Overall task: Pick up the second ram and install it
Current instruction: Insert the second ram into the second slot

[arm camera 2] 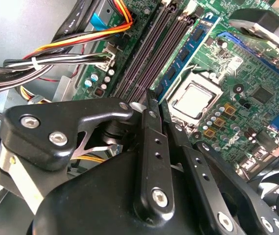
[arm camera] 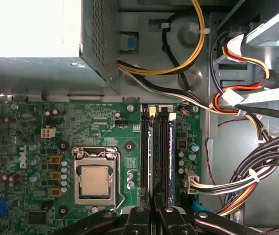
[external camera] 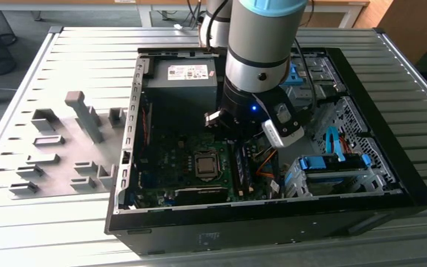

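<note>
Since the second ram [arm camera 2: 182,53] seems to stand in the slot beside the processor [arm camera: 94,180], just ahead of the pincer [arm camera: 153,209], any pressing should be straight and even. The pincer is almost shut. The exterior view adds the computer case [external camera: 273,222] on the bench [external camera: 50,233].

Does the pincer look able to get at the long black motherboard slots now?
Probably yes: the pincer hangs close over the long black motherboard slots, and the wire bundles lie off to one side.
</note>
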`<state>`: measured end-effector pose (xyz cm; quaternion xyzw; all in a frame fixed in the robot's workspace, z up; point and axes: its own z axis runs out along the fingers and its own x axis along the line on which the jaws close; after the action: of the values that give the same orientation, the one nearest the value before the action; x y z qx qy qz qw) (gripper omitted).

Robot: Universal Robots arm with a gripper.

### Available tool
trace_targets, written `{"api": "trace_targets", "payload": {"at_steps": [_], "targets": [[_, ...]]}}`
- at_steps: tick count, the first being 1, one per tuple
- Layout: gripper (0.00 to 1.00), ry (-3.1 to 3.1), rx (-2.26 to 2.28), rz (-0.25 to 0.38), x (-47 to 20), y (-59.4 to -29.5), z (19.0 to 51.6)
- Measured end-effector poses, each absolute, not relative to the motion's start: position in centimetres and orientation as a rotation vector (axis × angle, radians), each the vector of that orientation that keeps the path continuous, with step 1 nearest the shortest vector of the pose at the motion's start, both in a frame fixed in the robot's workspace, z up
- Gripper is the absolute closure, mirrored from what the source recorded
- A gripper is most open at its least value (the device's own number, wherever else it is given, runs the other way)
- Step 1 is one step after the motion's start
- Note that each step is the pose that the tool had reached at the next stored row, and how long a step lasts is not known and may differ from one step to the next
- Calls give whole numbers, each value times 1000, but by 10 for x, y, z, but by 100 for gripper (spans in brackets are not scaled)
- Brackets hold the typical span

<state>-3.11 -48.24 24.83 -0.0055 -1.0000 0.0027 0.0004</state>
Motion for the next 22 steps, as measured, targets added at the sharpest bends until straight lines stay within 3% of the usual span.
{"api": "trace_targets", "payload": {"at_steps": [22], "targets": [[86, -3141, -19, 8, -30, -483, 238]]}}
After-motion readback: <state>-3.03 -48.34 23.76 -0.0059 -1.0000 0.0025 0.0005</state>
